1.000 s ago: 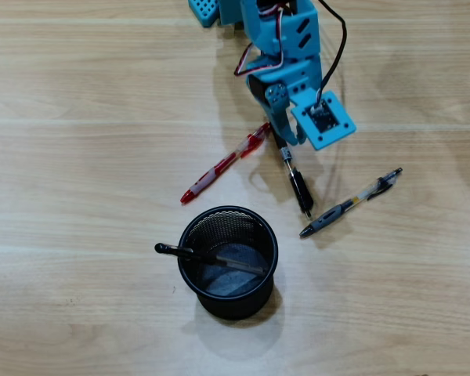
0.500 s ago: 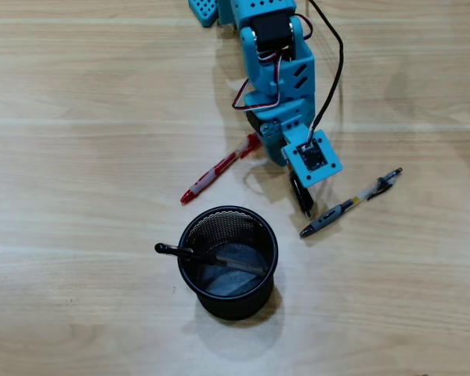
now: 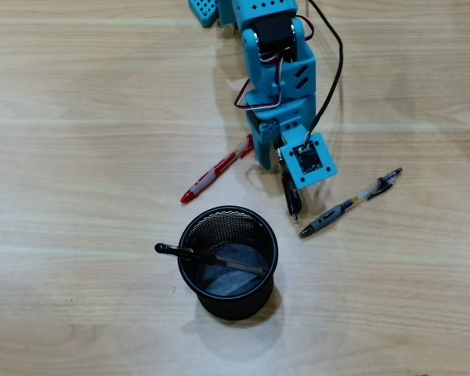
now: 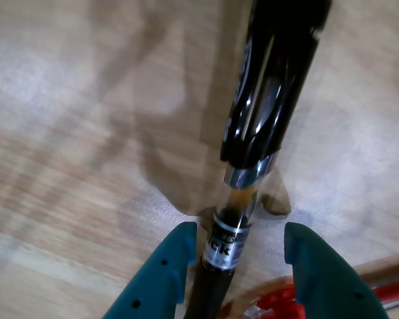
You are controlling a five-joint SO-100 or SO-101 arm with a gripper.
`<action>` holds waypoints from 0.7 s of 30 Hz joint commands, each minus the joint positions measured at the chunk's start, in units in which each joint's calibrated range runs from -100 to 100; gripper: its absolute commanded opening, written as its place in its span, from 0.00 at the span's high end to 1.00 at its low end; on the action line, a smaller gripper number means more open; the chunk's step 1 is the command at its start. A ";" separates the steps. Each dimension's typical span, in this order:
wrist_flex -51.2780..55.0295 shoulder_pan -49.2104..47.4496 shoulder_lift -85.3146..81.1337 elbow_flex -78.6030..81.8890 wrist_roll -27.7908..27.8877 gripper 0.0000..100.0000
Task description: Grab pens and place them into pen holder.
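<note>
Two teal fingers (image 4: 166, 276) spread open around black pen (image 4: 269, 100) on table (image 3: 78, 157), touching neither side. Looks light, stiff, smooth, maybe slippery. Best squeezed mid-barrel. Cup (image 3: 228, 262) close by, already holding one pen (image 3: 211, 257). Red pen (image 3: 215, 170) and gray pen (image 3: 350, 202) lying either side.

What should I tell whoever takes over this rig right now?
Gripper: jaws open around a black pen, not yet closed on it, up and to the right of the mesh pen holder in the overhead view.
Done: one black pen leans inside the holder.
Left: the straddled pen, the red pen to its left, and the grey-grip pen to its right, all on the table.
</note>
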 commanded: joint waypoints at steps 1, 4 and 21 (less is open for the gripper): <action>2.04 -0.04 -0.35 -2.37 -0.42 0.85; 2.12 -0.04 -0.26 -1.74 -0.47 0.85; 2.21 0.78 -1.19 -2.19 -0.32 0.98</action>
